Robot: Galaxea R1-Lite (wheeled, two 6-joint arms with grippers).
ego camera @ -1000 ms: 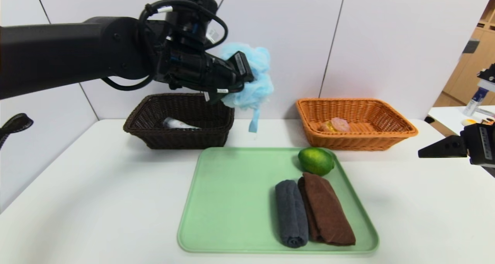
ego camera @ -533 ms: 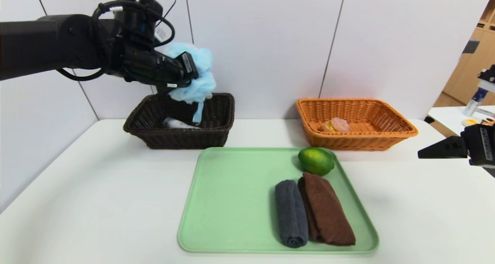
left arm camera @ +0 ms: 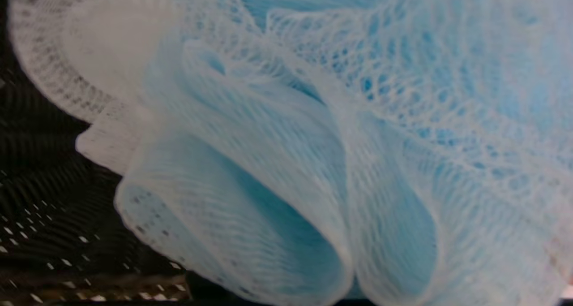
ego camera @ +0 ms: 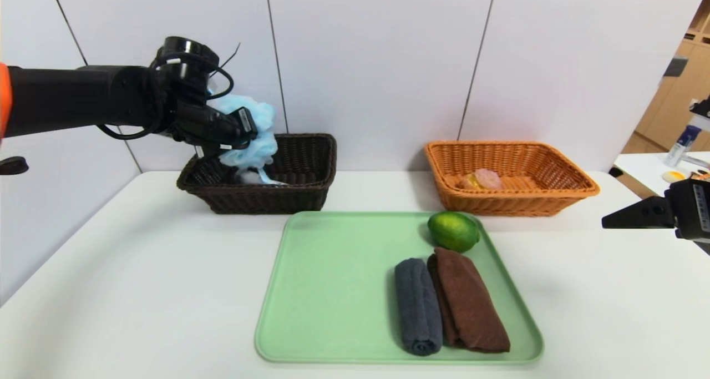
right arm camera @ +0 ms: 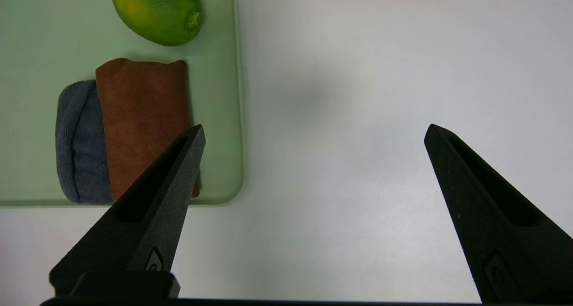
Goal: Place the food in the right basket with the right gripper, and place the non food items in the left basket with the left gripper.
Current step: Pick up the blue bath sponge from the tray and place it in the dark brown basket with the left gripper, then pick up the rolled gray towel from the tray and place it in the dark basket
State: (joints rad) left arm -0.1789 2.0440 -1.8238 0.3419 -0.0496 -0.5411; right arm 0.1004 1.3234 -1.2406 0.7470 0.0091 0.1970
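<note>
The left gripper (ego camera: 244,132) is clamped on the fluffy light blue mesh bath pouf (ego camera: 247,140), holding it above the left end of the rectangular dark brown woven wicker basket (ego camera: 299,193), the pouf's lower folds dipping inside the rim. In the left wrist view the pouf (left arm camera: 313,140) fills nearly everything, with dark basket weave (left arm camera: 40,216) behind it. Something pale lies in the basket just under the pouf, too hidden to identify. The right gripper (right arm camera: 313,135) hovers with its fingers wide apart over the white table (ego camera: 138,279), beside the pale green rectangular plastic tray (ego camera: 327,290). On the tray, towards the left gripper's side from that pincer, lie the round glossy green citrus fruit (ego camera: 453,231), the brown rolled towel (ego camera: 466,301) and, touching it, the dark grey rolled towel (ego camera: 417,307). Beyond the fruit, the light orange woven wicker basket (ego camera: 554,193) holds the round pinkish-brown bun (ego camera: 482,179).
</note>
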